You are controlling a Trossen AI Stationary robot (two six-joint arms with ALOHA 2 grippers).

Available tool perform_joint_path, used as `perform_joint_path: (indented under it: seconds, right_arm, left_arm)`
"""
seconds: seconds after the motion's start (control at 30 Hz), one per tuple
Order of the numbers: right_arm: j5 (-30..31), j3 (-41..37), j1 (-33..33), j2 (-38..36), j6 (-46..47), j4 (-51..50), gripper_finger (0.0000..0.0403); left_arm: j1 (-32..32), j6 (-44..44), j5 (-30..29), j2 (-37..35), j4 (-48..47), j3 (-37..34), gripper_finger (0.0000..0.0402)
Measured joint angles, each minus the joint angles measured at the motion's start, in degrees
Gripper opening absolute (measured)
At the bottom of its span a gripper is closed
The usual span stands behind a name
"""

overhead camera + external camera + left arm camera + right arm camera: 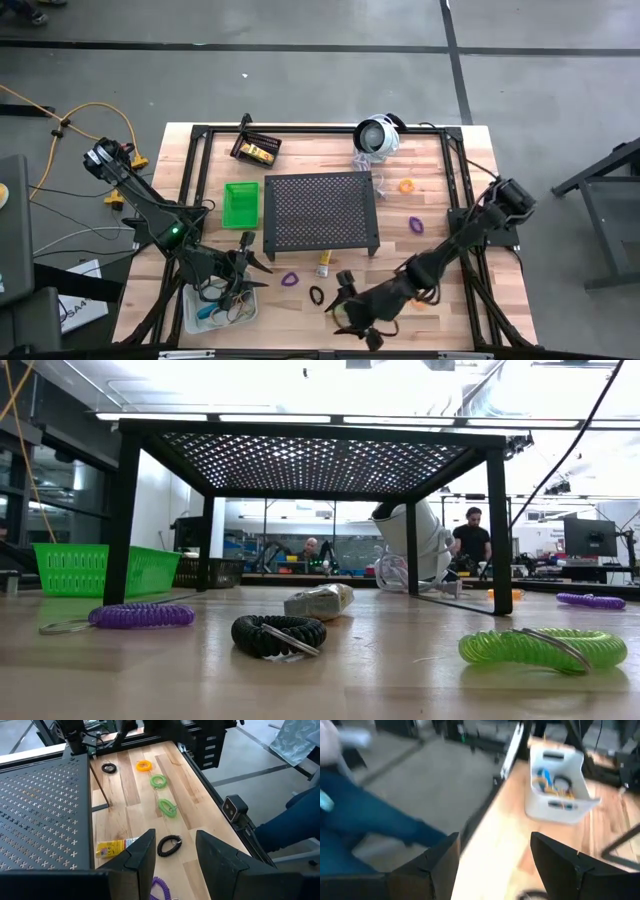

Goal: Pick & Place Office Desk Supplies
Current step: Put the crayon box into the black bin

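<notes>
Loops lie scattered on our desk: a purple loop and a black loop sit just in front of the perforated stand. We see the left gripper over the clear bin, fingers apart and empty. The right gripper, fingers spread wide, holds nothing beside the black loop.

The right wrist view is motion-blurred: the clear bin shows only vague blue, black and tan contents. The purple loop is cut off at the left wrist picture's edge.
</notes>
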Motion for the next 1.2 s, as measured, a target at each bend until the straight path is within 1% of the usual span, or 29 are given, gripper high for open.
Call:
perform_joint_path:
  seconds: [0.13,0.33,0.43,0.57,0.63,0.9,1.0,1.2]
  right_arm:
    - [0.01,3.93,-0.95,2.68,-4.0,-8.99,0.0231]
    - [-0.47,4.37,-3.24,2.61,-8.05,-15.34,0.0231]
    - [-1.73,4.38,-4.1,2.61,-9.4,-17.72,0.0231]
    - [-7.02,4.38,-5.42,2.61,-8.09,-20.85,0.0231]
    - [-8.66,4.38,-6.06,2.61,-7.19,-22.4,0.0231]
    - [-9.44,4.84,-7.88,2.61,-14.38,-26.62,0.0231]
    - [-7.55,6.83,-7.96,2.61,-17.02,-30.72,0.0231]
    - [-1.54,9.42,-7.04,2.61,-25.12,-31.63,0.0231]
  left_arm:
    - [0.0,0.0,-0.02,0.0,0.0,0.0,0.0134]
    - [0.0,0.0,0.0,0.0,0.0,0.0,0.0134]
    - [0.0,0.0,0.0,0.0,0.0,0.0,0.0134]
    - [0.0,0.0,0.0,0.0,0.0,0.0,0.0134]
    - [0.0,0.0,0.0,0.0,0.0,0.0,0.0134]
    - [0.0,0.0,0.0,0.0,0.0,0.0,0.0134]
    - [0.0,0.0,0.0,0.0,0.0,0.0,0.0134]
    - [0.0,0.0,0.0,0.0,0.0,0.0,0.0134]
